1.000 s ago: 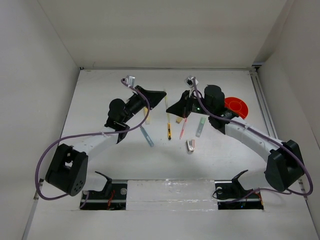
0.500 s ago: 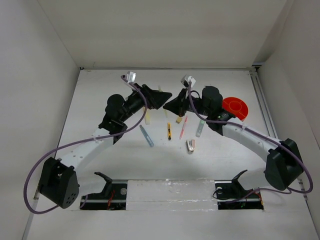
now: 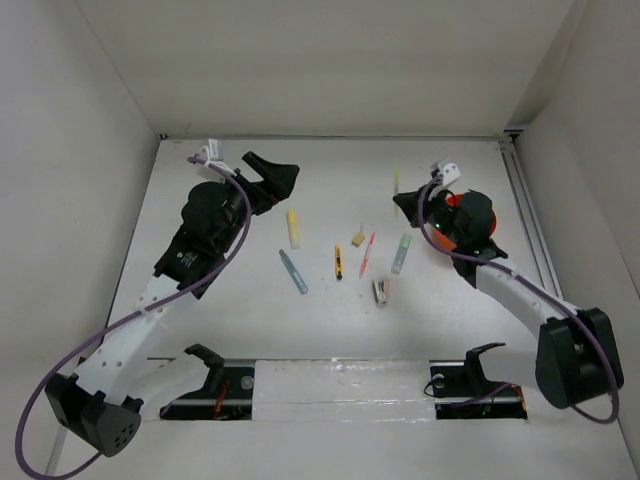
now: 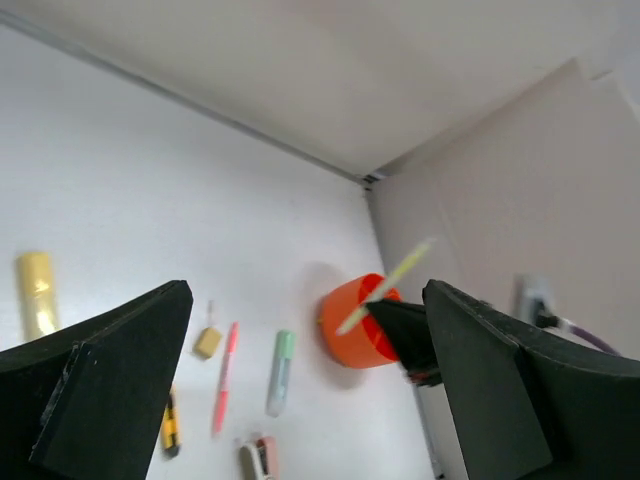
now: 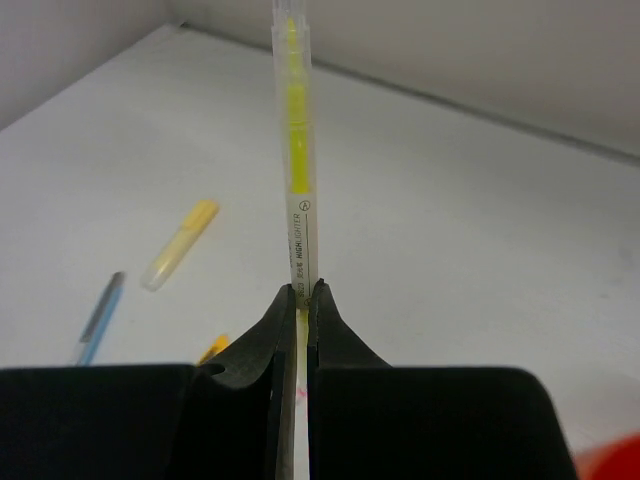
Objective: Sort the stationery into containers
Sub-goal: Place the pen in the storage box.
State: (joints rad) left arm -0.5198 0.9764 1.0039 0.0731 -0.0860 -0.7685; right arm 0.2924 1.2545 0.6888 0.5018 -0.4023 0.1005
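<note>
At the far-right orange tub (image 4: pixel 345 340), right tool (image 5: pixel 298 295) is clamped on a yellow highlighter (image 5: pixel 296 150) held upright, not yet dropped in. Left tool (image 4: pixel 307 290) gapes wide, empty; seven pieces (image 3: pixel 367 254) lie unsorted on the bench (image 3: pixel 450 300).

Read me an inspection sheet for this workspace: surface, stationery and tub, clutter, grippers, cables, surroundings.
Surface: white table, no spills seen.
Job's things: yellow highlighter held above the table near the orange tub. Lying loose: pale yellow marker, blue pen, yellow-black pen, tan eraser, red pen, pale green marker, grey-pink piece.
Clutter: nothing seen.
Grippers: left gripper open, empty; right gripper shut on the highlighter.
Cables: purple cable loops beside the left arm; another runs along the right arm.
Surroundings: white walls; rail at the right edge.
</note>
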